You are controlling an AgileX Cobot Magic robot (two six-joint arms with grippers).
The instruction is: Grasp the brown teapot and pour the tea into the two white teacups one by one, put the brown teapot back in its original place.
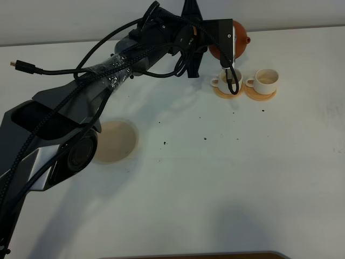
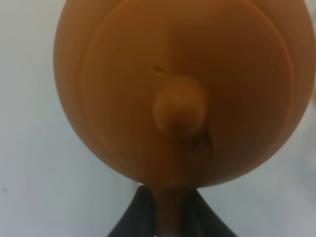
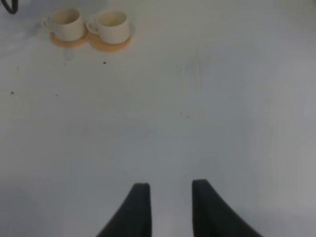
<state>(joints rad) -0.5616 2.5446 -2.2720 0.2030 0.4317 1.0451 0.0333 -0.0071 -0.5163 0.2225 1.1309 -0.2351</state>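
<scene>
The brown teapot (image 1: pixel 241 42) hangs in the air at the back of the table, just behind the two white teacups, with its spout pointing right. My left gripper (image 2: pixel 170 200) is shut on the loop handle, and the pot's round body (image 2: pixel 180 111) fills the left wrist view. The left cup (image 1: pixel 222 80) is partly covered by a hanging cable; the right cup (image 1: pixel 265 80) shows a cream inside. Both cups (image 3: pixel 64 23) (image 3: pixel 111 24) appear far off in the right wrist view. No tea is visible. The large pale coaster (image 1: pixel 114 141) lies bare at the left. My right gripper (image 3: pixel 170 185) has its fingers slightly apart with nothing between them.
Each cup stands on a small orange-tan coaster (image 1: pixel 261 97). Dark specks (image 1: pixel 205 138) dot the white table. My left arm (image 1: pixel 124 62) stretches across the back left, with a loose cable plug (image 1: pixel 19 65) sticking out. A brown edge (image 1: pixel 194 255) runs along the front.
</scene>
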